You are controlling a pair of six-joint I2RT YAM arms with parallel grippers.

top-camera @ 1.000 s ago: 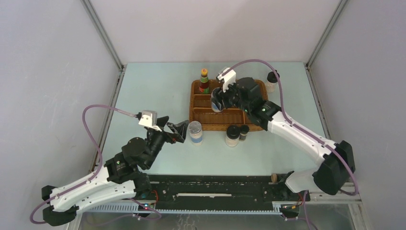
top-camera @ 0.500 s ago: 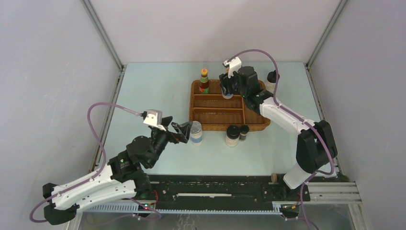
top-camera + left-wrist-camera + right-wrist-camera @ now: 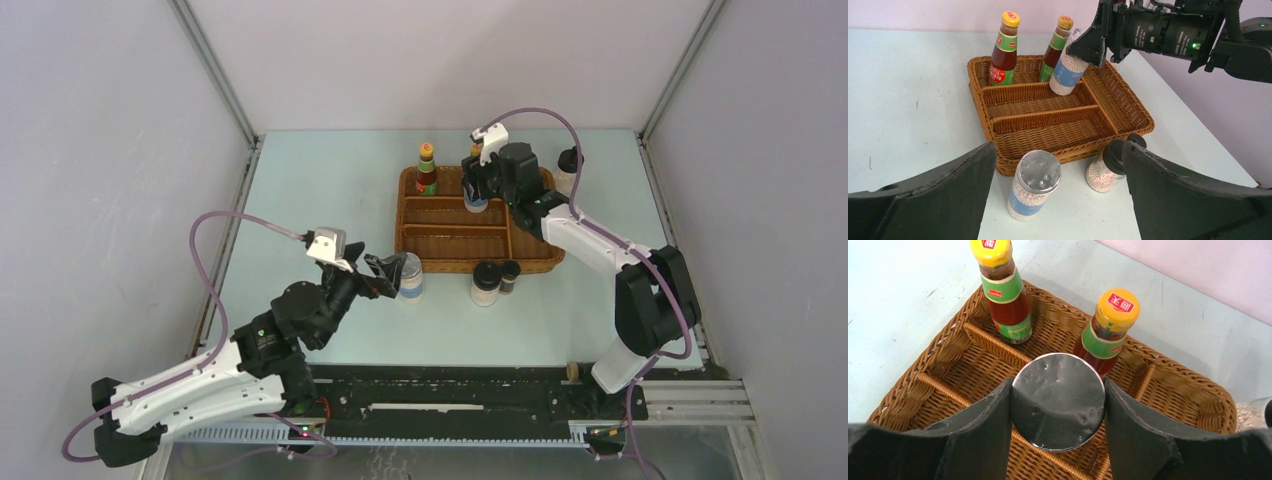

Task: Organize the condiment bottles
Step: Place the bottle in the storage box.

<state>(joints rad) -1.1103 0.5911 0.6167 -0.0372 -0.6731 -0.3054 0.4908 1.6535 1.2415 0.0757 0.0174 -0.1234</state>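
My right gripper is shut on a silver-topped shaker. In the left wrist view this shaker is tilted, its base low in the far part of the wicker tray. Two yellow-capped sauce bottles stand beside it. My left gripper is open, with the second shaker standing on the table well below and beyond its fingers. In the top view my left gripper appears beside that shaker. My right gripper hides one sauce bottle there.
A white black-capped bottle and a tiny dark bottle stand in front of the tray's near rim. Another white black-capped bottle stands past the tray's far right corner. Grey walls enclose the table.
My right gripper carried its shaker from the tray's middle to the far part beside the sauce bottles. My left gripper barely moved.
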